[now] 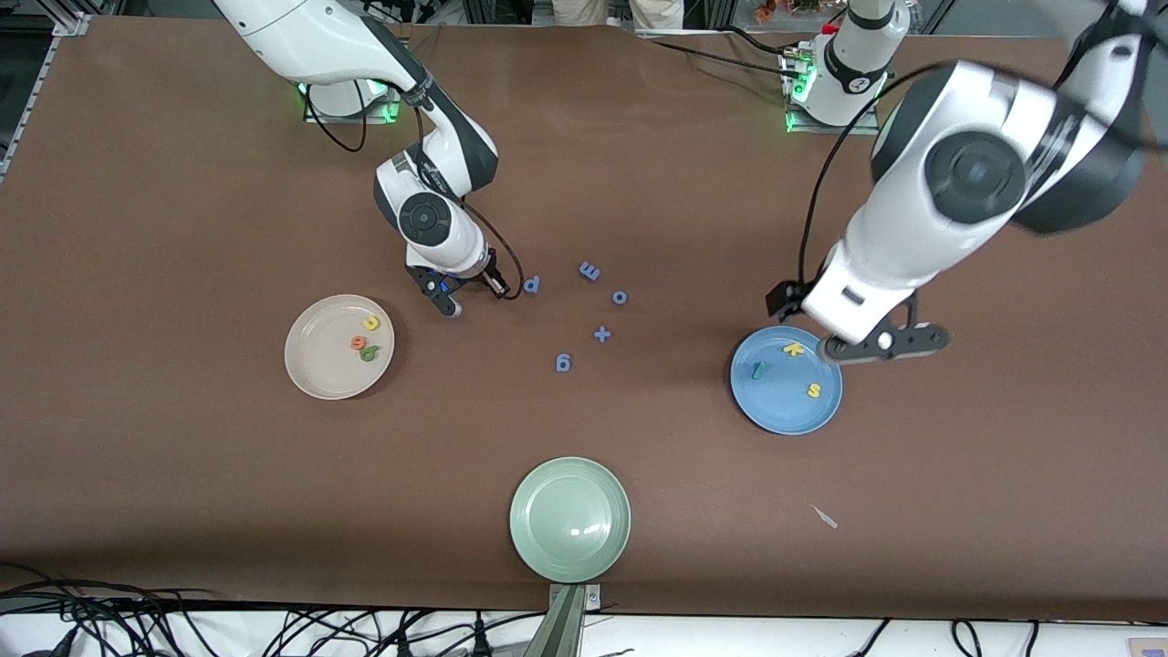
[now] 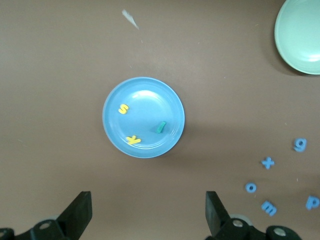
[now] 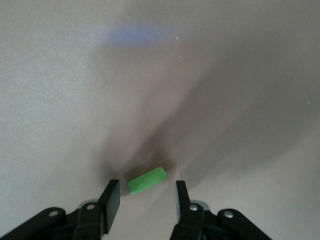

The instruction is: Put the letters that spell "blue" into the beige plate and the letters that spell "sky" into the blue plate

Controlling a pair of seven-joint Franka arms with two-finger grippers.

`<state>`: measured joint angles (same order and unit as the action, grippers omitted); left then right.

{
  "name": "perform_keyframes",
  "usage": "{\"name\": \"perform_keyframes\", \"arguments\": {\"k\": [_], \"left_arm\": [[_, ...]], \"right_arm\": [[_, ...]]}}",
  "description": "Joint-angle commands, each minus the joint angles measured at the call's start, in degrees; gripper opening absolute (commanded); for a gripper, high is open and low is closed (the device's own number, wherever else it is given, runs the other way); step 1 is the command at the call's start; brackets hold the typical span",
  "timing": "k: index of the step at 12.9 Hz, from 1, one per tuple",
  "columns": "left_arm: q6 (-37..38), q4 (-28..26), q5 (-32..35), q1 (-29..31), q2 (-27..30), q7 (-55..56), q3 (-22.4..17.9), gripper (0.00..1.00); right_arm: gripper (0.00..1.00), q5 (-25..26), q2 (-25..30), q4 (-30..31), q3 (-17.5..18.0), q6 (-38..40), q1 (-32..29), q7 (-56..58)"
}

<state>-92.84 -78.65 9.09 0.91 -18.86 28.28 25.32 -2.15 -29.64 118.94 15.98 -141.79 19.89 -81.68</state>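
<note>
The right gripper (image 1: 470, 294) is low over the bare table, between the beige plate (image 1: 315, 374) and the scattered blue letters. In the right wrist view its fingers (image 3: 111, 201) stand apart with the green bar-shaped l (image 3: 146, 180) lying on the table between their tips — tilted across the gap, not touching either pad as far as can be seen. In the front view the l itself is hidden under the gripper.

The beige plate sits toward the right arm's end of the table and holds three letters close together: the yellow u (image 1: 370, 322), the orange e (image 1: 359, 343) and the olive-green b (image 1: 369, 353).

The left gripper (image 1: 881, 344) hangs above the edge of the blue plate (image 1: 776, 406), fingers (image 2: 80, 212) spread wide and empty. In that plate lie the yellow k (image 1: 795, 349), the teal-green y (image 1: 759, 370) and the yellow s (image 1: 813, 391), each apart from the others.

Between the two plates the blue pieces lie loose on the table — a p (image 1: 531, 285) just beside the right gripper, an m (image 1: 589, 271), an o (image 1: 620, 297), a plus sign (image 1: 602, 334) and a 9 (image 1: 563, 363). The pale green plate (image 1: 538, 538) sits nearest the front camera, with a small white scrap (image 1: 825, 517) on the table toward the left arm's end.
</note>
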Motion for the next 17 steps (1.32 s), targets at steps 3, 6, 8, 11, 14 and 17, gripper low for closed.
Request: {"name": "perform_keyframes", "arguments": {"k": [3, 6, 8, 11, 14, 17], "left_arm": [[-0.9, -11.0, -4.1, -6.1, 14.5, -16.7, -16.6, 1.00], [-3.8, -17.5, -9.7, -7.9, 18.7, -24.9, -24.2, 1.00], [-7.4, -22.8, -9.6, -7.2, 22.5, -25.4, -25.4, 1.00], [-5.4, -21.9, -9.4, -6.7, 23.1, -25.1, -24.4, 1.00], [-3.2, -20.3, -9.4, -6.5, 22.5, -25.2, -24.9, 1.00], [-2.7, -19.3, -9.4, -7.1, 21.6, -24.9, -24.2, 1.00]], "right_arm": [[0.38, 2.5, 1.0, 2.4, 0.7, -1.5, 0.0, -1.7], [0.38, 3.8, 1.1, 2.6, 0.6, -1.5, -0.1, -1.7], [0.34, 4.0, 1.2, 2.7, 0.6, -1.4, -0.1, -1.7], [0.17, 5.3, 1.3, 3.0, 0.6, -1.4, -0.1, -1.7], [0.05, 6.2, 1.4, 3.1, 0.6, -1.2, -0.1, -1.6], [0.04, 6.2, 3.0, 3.0, 0.5, -0.4, -0.3, -0.9]]}}
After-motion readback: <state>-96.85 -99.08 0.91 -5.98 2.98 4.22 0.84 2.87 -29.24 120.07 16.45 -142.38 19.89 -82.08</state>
